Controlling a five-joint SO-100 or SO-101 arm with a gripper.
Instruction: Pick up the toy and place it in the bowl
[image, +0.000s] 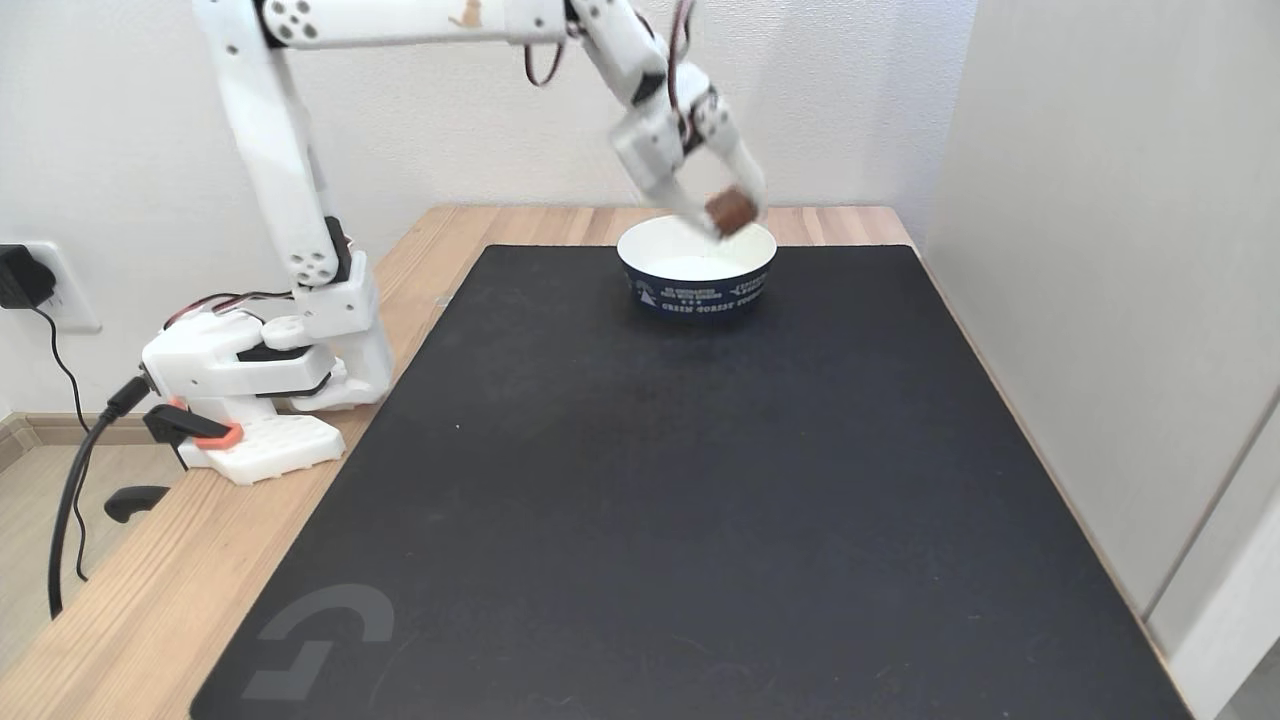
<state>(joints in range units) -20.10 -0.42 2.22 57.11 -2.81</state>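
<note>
Above the navy paper bowl (697, 270) at the far end of a black mat (690, 480), the white gripper (733, 215) holds the reddish-brown toy (730, 210) clamped between its fingers.

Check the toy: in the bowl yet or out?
Out. The toy sits pinched in the gripper, above the bowl rim.

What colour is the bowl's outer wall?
Dark navy with white printed text and small tree marks, on the bowl in the fixed view.
</note>
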